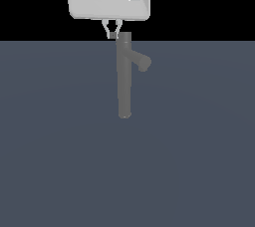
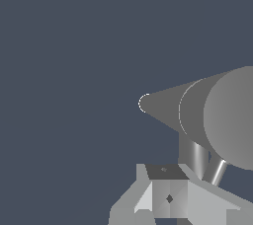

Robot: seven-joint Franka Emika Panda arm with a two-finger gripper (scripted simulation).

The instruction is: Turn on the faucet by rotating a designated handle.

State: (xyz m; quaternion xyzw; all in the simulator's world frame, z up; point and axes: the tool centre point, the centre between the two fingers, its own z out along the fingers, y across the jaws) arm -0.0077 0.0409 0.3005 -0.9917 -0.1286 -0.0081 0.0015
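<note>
**Greys on slate blue**

The faucet [image 1: 124, 79] is matte mid-grey along its column and its stubby spout, plain and unpatterned; in the wrist view its broad cap end reads a lighter grey than the tapering column [image 2: 168, 105]; the handle [image 2: 215, 170] is pale silver-grey with a bright streak along its length; the gripper [image 1: 112, 34] is light grey to near white, its fingers [image 2: 165, 192] faceted in pale and dark grey patches; the floor [image 1: 60, 146] is flat, uniform slate blue-grey; the backdrop [image 1: 30, 2] above it is solid black.
</note>
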